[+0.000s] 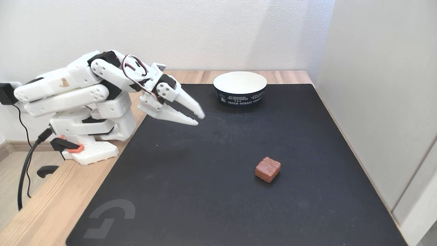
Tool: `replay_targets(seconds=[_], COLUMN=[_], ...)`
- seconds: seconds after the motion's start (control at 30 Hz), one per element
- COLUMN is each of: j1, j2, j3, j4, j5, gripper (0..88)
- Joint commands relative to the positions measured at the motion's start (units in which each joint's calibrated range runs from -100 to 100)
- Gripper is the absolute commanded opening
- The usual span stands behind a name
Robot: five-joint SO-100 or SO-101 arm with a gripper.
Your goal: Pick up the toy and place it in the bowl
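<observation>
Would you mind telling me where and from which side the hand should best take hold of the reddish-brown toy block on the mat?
Probably from straight above, closing across two opposite flat side faces of the toy block. It sits flat and alone on the black mat, sides free, turned corner-on in the fixed view, so the hand likely needs rotating to match.

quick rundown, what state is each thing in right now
gripper: shut or nearly shut, holding nothing, raised over the mat's left part
toy: lying on the mat, grooved top up, untouched, apart from the bowl
bowl: upright at the mat's far edge, nothing seen inside
black mat: flat on the wooden table
arm: folded low over its base
</observation>
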Motion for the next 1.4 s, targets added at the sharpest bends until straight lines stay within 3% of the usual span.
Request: replay_targets(seconds=[0.0, 0.07, 0.33, 0.6, 0.67, 0.77, 1.07, 1.37], j1=[-0.34, -0.34, -0.34, 1.00, 1.83, 3.09, 6.85, 14.38], j2=[-0.67, -0.67, -0.25, 1.59, 6.59, 17.09, 49.86, 85.95], j3=[0.42, 0.33, -0.66, -11.66, -16.08, -25.90, -55.01, -92.87], j4=[0.71, 0.79, 2.06, 10.53, 10.53, 10.53, 16.71, 31.53], j5=[-1.08, -1.08, -2.70, -17.52, -23.84, -27.28, -27.39, -26.86], gripper=[40.0, 44.5, 44.5, 44.5, 44.5, 44.5, 45.0, 44.6])
